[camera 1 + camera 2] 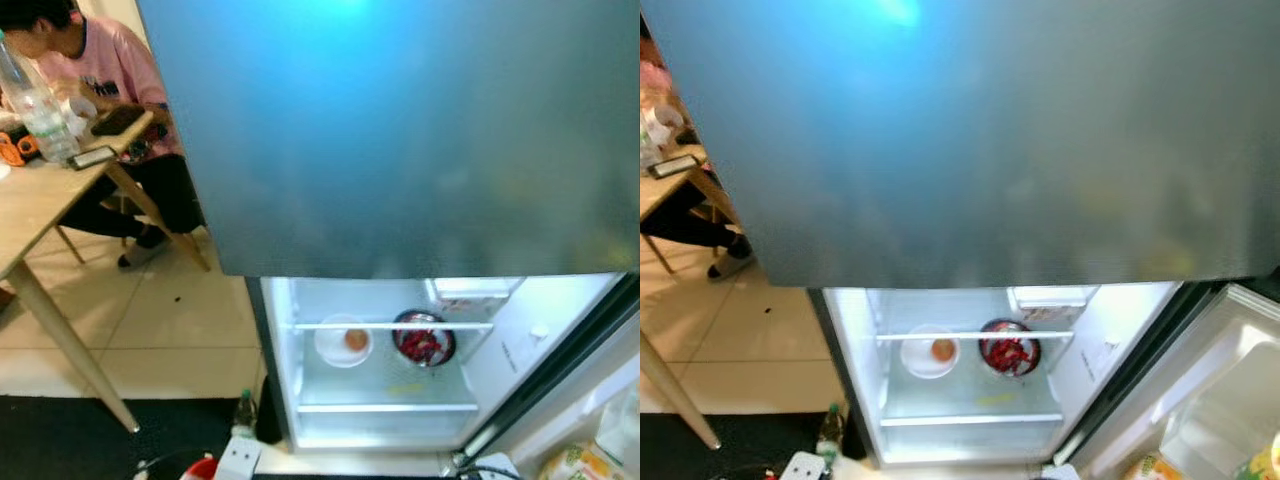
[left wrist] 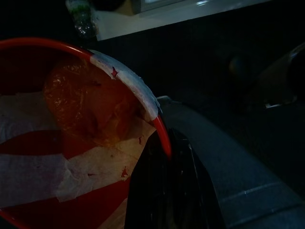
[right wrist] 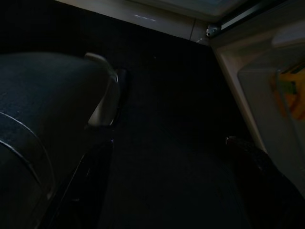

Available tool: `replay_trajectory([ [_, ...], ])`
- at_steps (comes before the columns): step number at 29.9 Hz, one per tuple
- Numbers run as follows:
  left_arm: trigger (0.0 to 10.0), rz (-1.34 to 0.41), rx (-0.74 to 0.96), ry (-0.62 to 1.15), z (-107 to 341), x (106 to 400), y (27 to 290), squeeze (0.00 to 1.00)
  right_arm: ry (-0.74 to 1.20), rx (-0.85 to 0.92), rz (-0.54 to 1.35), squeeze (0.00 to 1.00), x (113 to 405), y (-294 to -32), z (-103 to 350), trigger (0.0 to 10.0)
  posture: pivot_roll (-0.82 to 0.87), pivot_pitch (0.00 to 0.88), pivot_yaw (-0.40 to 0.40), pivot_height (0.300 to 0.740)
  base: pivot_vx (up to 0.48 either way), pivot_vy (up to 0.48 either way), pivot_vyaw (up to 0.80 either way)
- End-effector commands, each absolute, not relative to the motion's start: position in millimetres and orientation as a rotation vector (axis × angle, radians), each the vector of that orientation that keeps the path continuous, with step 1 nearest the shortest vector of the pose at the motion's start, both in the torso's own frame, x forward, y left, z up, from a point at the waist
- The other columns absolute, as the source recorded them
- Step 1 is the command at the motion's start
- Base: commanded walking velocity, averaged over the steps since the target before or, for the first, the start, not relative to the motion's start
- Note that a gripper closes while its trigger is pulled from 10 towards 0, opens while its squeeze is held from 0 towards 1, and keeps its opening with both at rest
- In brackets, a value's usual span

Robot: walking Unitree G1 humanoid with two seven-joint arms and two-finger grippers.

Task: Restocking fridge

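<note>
Red bowl (image 2: 71, 143) rim clamped in left gripper (image 2: 164, 157) jaws, right gripper (image 3: 167, 157) jaws seemingly apart

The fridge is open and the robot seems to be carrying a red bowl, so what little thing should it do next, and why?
Probably lift the red bowl, held at its rim by the left gripper, up toward the open fridge. The bowl sits low near the floor, while the lit shelf already carries a white bowl and a dark bowl, with free space below.
</note>
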State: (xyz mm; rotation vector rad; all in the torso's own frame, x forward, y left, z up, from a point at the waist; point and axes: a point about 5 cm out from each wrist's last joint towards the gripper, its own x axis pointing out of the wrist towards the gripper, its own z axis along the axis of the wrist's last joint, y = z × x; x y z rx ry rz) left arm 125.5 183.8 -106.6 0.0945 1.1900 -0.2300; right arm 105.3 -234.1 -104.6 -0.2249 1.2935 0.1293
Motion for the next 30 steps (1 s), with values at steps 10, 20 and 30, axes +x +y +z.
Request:
replay_trajectory([
  [10, 10.0, -0.254, 0.110, 1.230, -110, 114, 181, 0.00, 1.268, -0.232, 0.126, 0.00, 111, -238, -102, 10.0, -0.06, 0.000, 0.016, 0.740, 0.000, 0.000, 0.00],
  [20, 10.0, -0.331, 0.151, 1.208, -109, 120, 176, 0.00, 1.248, -0.253, 0.140, 0.00, 117, -237, -100, 10.0, -0.06, 0.000, 0.018, 0.740, 0.000, -0.046, 0.00],
  [30, 10.0, -0.434, 0.237, 1.086, -97, 154, 161, 0.00, 1.199, -0.262, 0.149, 0.00, 133, -234, -96, 10.0, -0.06, 0.000, 0.018, 0.740, 0.000, -0.139, 0.00],
])
